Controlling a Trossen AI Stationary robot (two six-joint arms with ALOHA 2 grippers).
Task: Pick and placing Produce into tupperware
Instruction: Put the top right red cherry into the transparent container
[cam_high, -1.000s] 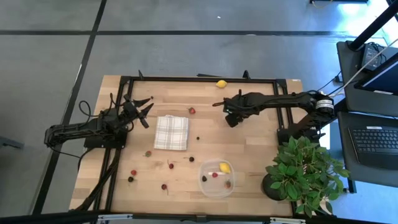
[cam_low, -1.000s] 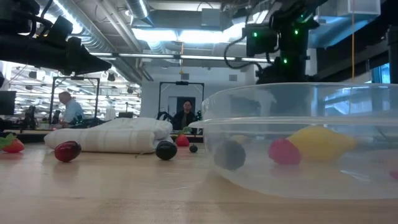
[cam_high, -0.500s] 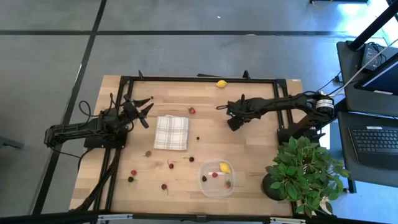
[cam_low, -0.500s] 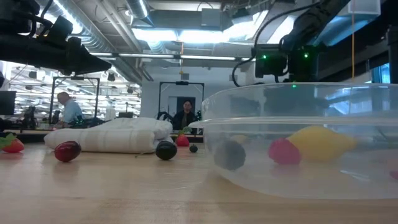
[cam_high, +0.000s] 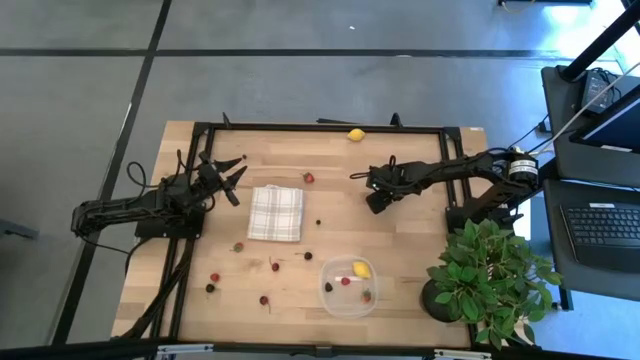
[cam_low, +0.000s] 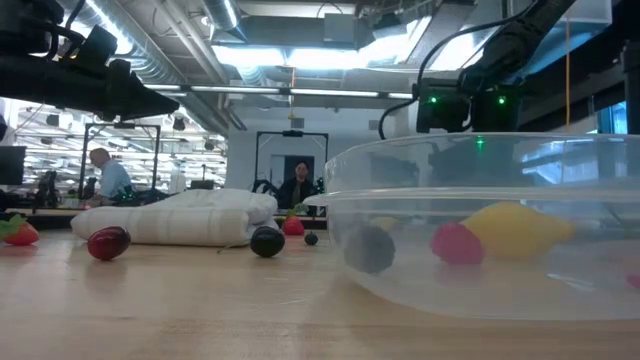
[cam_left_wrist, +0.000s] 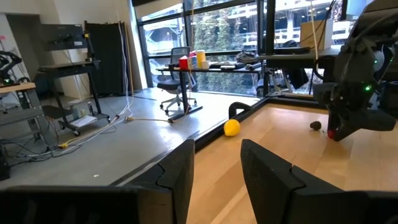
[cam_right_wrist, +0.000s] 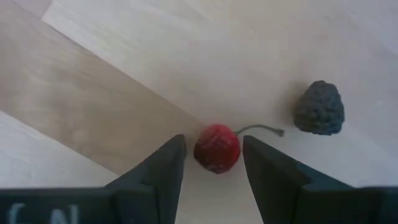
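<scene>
Your right gripper (cam_right_wrist: 212, 163) is spread with 1 finger on each side of a red cherry (cam_right_wrist: 217, 148), lined up to pinch it (dark berry (cam_right_wrist: 318, 107) sits just beside). The tupperware (cam_high: 348, 286) waits at lower centre of the high view, already holding a lemon (cam_high: 361, 268). Left gripper (cam_high: 228, 178) is parked open at the left.

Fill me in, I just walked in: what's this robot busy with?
It's gathering small fruit into a clear container, which already holds a lemon and a few berries. The right gripper is down at the table with its fingers open on either side of a red cherry, not yet closed on it; a dark berry lies beside it. The left gripper waits by the folded cloth.
</scene>
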